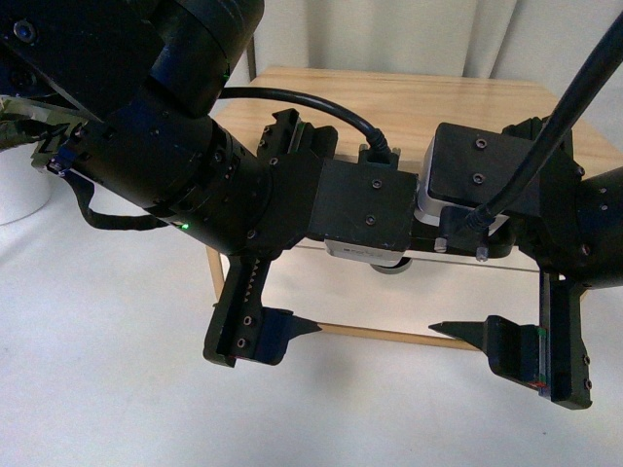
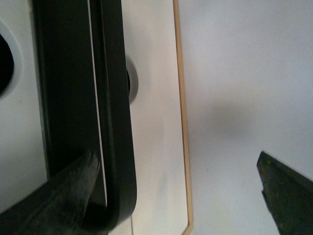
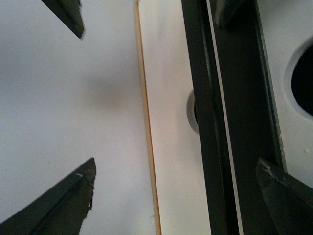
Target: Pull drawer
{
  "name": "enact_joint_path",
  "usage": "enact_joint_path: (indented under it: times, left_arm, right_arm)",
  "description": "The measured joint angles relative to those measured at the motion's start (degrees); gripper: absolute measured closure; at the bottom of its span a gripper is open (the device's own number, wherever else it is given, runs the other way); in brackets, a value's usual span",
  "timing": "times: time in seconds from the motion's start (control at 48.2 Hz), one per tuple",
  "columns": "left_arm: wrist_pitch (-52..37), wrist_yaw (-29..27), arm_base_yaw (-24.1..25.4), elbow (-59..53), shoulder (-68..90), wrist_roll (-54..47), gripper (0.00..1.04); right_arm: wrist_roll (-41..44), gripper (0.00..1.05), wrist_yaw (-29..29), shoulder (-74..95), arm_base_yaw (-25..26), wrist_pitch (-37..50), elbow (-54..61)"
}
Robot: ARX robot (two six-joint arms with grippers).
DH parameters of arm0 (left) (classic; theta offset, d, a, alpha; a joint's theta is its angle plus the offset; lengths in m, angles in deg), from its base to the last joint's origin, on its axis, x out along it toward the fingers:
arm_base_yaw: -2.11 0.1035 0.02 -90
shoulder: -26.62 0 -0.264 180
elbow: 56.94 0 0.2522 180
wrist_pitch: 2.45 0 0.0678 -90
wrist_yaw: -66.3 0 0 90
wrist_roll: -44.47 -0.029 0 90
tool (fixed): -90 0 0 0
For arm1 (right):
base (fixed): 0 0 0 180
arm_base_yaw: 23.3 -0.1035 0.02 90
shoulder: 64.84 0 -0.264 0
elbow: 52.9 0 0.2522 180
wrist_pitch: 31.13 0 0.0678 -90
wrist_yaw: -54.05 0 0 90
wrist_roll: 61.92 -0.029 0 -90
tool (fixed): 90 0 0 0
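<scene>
The drawer shows in the front view only as a strip of white front under the wooden top; both arms cover most of it. Its black bar handle runs along the white front, with the half-round notch beyond it. My left gripper is open, one fingertip against the bar, the other over the floor. My right gripper is open too and straddles the same handle. One of its fingertips is beside the bar, the other below the drawer front.
The wooden cabinet top lies behind the arms, and a thin wooden rail runs below the drawer. A white round object stands on the pale floor at the far left. The left gripper's lower finger shows in the right wrist view.
</scene>
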Motion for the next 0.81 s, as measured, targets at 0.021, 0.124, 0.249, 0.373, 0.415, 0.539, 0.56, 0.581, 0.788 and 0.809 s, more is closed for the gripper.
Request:
enact_joint_path:
  times: [0.021,0.124,0.249,0.373,0.415,0.539,0.56,0.581,0.788,0.809]
  left_arm:
    - [0.0,0.0,0.0,0.0,0.0,-0.2,0.06]
    - [0.1,0.0,0.0,0.2,0.1,-0.5,0.06]
    - [0.1,0.0,-0.1,0.3,0.2,-0.6,0.06]
    - [0.2,-0.1,-0.2,0.3,0.2,-0.6,0.06]
    - [0.3,-0.1,-0.2,0.3,0.3,-0.7,0.06]
    - [1.5,-0.5,-0.4,0.7,0.3,-1.1,0.06]
    - [1.8,-0.6,-0.4,0.7,0.3,-1.2,0.06]
    - [2.1,-0.7,-0.4,0.8,0.3,-1.3,0.06]
    - [4.0,-1.4,-0.7,1.1,0.0,-1.5,0.06]
    - [4.2,-1.4,-0.7,1.1,0.0,-1.6,0.06]
  right_arm:
    - [0.0,0.09,-0.1,0.1,0.0,0.0,0.0]
    - [0.2,0.09,-1.0,0.9,-0.1,-0.2,0.0]
    - [0.3,0.09,-1.6,1.6,-0.3,-0.3,0.0]
    - [0.5,0.09,-1.8,2.1,-0.3,-0.6,0.0]
    - [0.5,0.09,-1.8,2.1,-0.3,-0.6,0.0]
    - [0.7,0.09,-1.7,2.1,-0.3,-1.0,-0.1]
    - [0.8,0.09,-1.6,2.1,-0.3,-1.0,-0.1]
    - [0.8,0.09,-1.6,2.1,-0.3,-1.1,-0.1]
    - [1.2,0.09,-1.0,2.1,-0.3,-1.9,-0.2]
    - [1.2,0.09,-0.9,2.1,-0.3,-2.1,-0.2]
